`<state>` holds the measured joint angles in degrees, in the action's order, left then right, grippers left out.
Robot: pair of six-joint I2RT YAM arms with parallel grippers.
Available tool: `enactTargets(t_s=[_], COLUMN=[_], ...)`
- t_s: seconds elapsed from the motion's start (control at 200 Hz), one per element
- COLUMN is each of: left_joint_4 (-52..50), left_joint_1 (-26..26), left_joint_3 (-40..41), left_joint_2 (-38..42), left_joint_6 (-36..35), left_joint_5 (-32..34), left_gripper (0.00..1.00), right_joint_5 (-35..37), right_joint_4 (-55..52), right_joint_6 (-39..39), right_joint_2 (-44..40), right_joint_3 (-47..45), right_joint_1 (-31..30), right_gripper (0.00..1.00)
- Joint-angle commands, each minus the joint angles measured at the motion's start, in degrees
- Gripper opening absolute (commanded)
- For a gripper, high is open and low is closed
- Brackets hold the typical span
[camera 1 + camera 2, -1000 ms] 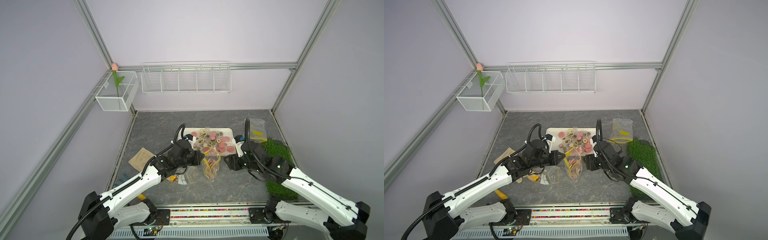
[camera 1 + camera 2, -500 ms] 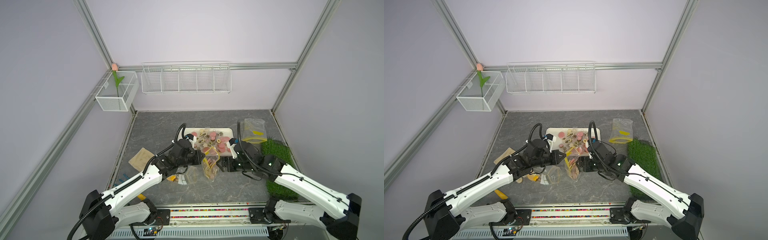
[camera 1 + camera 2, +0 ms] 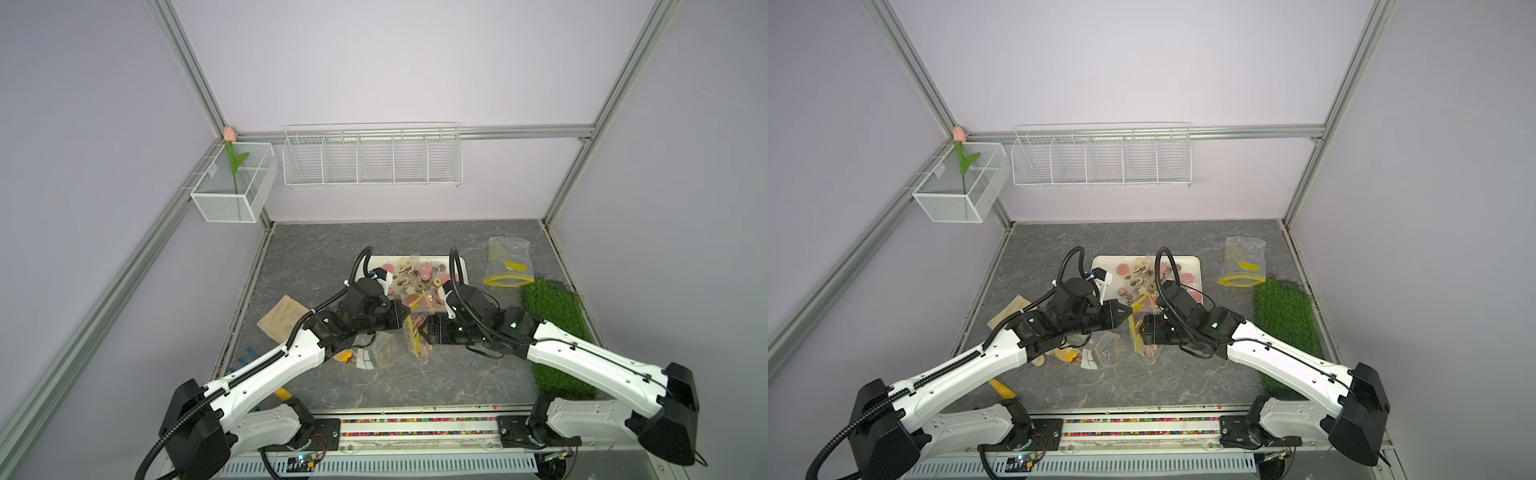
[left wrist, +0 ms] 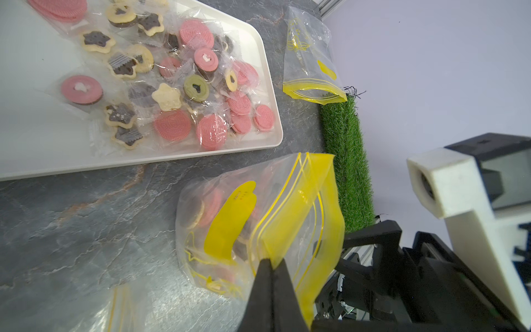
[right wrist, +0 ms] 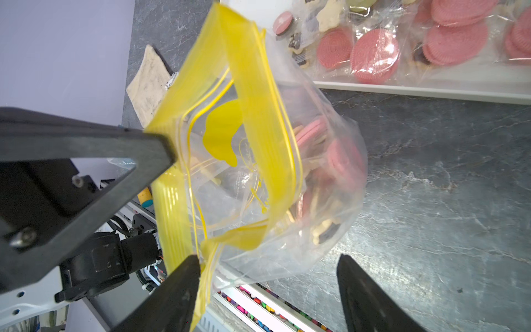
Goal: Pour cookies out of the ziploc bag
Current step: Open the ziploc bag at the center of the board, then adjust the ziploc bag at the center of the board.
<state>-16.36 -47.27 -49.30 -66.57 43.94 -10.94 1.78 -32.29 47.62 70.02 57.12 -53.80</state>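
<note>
"Left wrist view first: how does the ziploc bag [image 4: 258, 224] look?" asks the student.

"Clear plastic with a yellow zip strip and a yellow patch on one face. It hangs over the grey table [image 4: 86, 224], just beside the white tray [image 4: 267, 120], between the two arms. The left gripper [image 4: 272, 263] is pressed together on the yellow strip."

"And the cookies [image 4: 172, 126]?"

"On the tray: pink rounds, beige star shapes with dark centres and one green round, most in clear wrappers. More lie low inside the bag: pink discs with beige and dark pieces."

"The right gripper [image 5: 267, 276]?"

"Right wrist view: jaws spread wide at the bag's side. One of its fingers [image 5: 178, 290] touches the strip's edge. The other stands just beside the clear wall, and whether it touches cannot be told."

"What is hard to make out?"

"The number of cookies in the bag, because folds and the patch blur them. Both wrist views cut the tray off. In both top views the bag is small and partly covered by the grippers, and a black cable [image 3: 453, 270] crosses the tray."
</note>
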Motion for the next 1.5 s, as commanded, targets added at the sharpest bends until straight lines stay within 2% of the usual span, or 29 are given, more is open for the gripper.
enactTargets(t_s=[0.0, 0.2, 0.56, 0.74, 0.9, 1.0, 1.285, 1.495], left_joint_4=[0.87, 0.47, 0.11, 0.79, 0.31, -0.15, -1.65, -4.64], left_joint_1=[0.18, 0.21, 0.21, 0.18, 0.17, 0.21, 0.28, 1.26], left_joint_3=[-2.42, -2.47, -2.20, -1.91, -1.95, -1.90, -2.08, -4.16], left_joint_2=[0.14, 0.16, 0.60, 0.58, 0.95, 1.34, 2.29, 1.24], left_joint_6=[0.23, 0.00, -0.26, 0.35, 0.33, 0.10, -0.31, -2.17], left_joint_5=[0.22, 0.22, 0.48, 0.01, 0.23, 0.55, 1.10, 0.04], left_gripper=[0.00, 0.00, 0.00, 0.00, 0.00, 0.00, 0.00, 0.00], right_joint_5=[2.12, 2.96, 4.72, 2.74, 1.60, 1.23, 2.35, 1.74], right_joint_4=[1.53, 1.48, 2.67, 2.44, 3.19, 4.16, 2.91, 0.71], right_joint_6=[0.67, 0.24, -0.50, -0.06, 1.03, 1.43, 1.04, -0.93], right_joint_2=[0.79, 1.46, -4.98, -0.58, 4.46, 5.33, -0.17, -2.36], right_joint_3=[1.76, 2.14, 1.43, 2.63, 2.76, 2.04, 0.89, 0.65], right_joint_1=[-0.46, -0.51, -0.99, -1.08, -1.83, -2.40, -2.45, -1.62], right_gripper=[0.76, 0.72, 0.68, 0.72, 0.70, 0.60, 0.17, 0.06])
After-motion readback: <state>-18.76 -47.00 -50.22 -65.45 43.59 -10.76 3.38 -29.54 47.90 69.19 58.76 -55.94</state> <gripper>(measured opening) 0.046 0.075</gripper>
